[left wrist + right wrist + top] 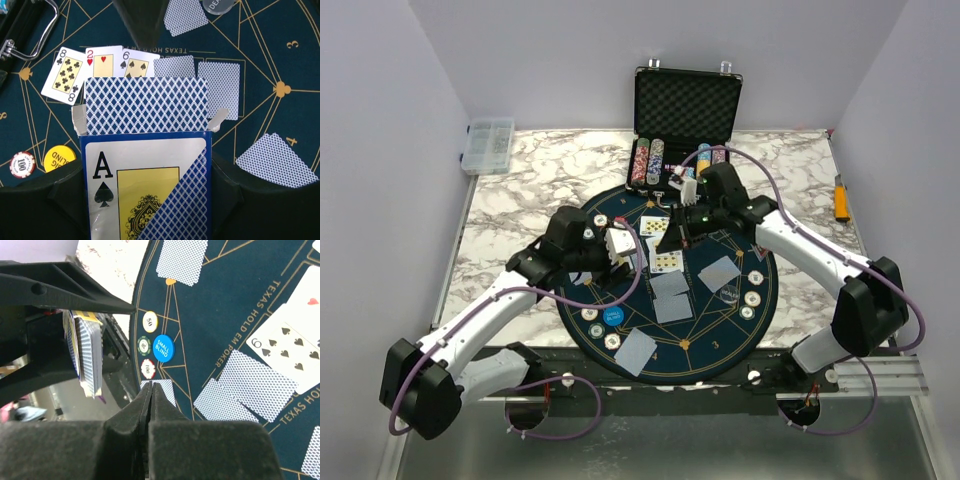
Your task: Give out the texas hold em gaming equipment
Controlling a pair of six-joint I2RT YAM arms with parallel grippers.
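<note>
Cards and chips lie spread over the round dark-blue mat (715, 345), mid-table. The left gripper (147, 200) is clamped on a card pack (145, 165) w/ an ace of spades printed on its front. The flap is open and the blue-backed deck (146, 105) sticks out the top. Dark fingers (40, 210) press the pack from either side, over the mat's left half. The right gripper (149, 400) has its jaws pressed together w/ nothing btwn them. Its tip hangs over the mat ctr, near the pack but apart from it.

A row of five runs down the ctr: 8 of clubs (67, 74), 2 of hearts (103, 62) and 6 of spades (137, 65) face up and overlapping, then two face-down cards (219, 87) side by side. A face-down pair (277, 160) sits at the near rim, and another face-down card (185, 15) lies beside the clear dealer disc (219, 5).

At the near-left rim a blue small-blind disc (163, 347) sits w/ a 50 chip (150, 321) and a green-rimmed chip (144, 345) just beside it. By the left gripper are a yellow big-blind disc (59, 157) and a 100 chip (22, 164). Three cream chips (752, 297) line the right rim.

At the far edge of the marble table (520, 200) stands an open black case (685, 100) w/ chip stacks (655, 160) inside. A clear compartment box (488, 145) sits far left and a yellow-handled tool (841, 197) far right.
</note>
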